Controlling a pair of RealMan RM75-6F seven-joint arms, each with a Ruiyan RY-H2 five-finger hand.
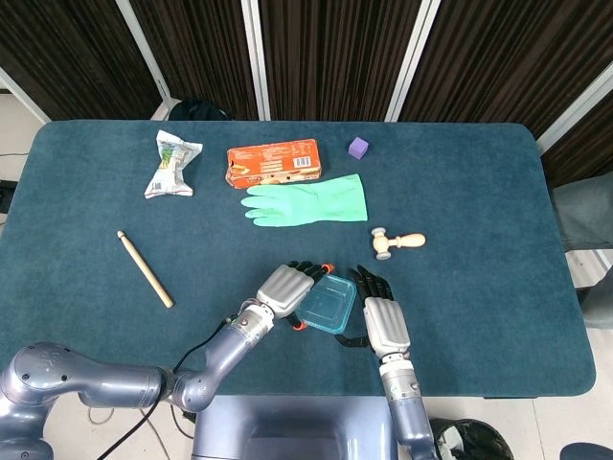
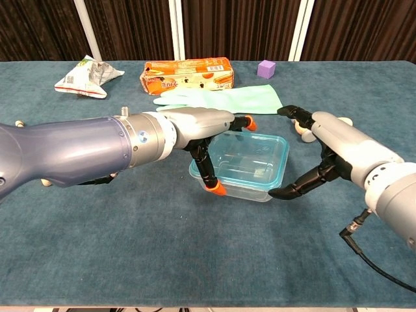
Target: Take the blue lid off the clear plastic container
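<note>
Clear plastic container [image 2: 244,169] with its blue lid [image 2: 250,154] on, near the table's [image 2: 130,260] front edge.
Likely light, slick and thin-walled: brace the base, lift the lid rim. Left robot hand [image 2: 205,140] grips its left end; right robot hand [image 2: 318,156], fingers apart, brackets the right side, contact unclear.

On the table: one clear container [image 1: 328,304] with its blue lid, one green glove [image 1: 308,201], one orange box [image 1: 273,163], one purple cube [image 1: 358,147], one crumpled bag [image 1: 172,164], one stick [image 1: 145,268], one wooden mallet [image 1: 397,241].
</note>
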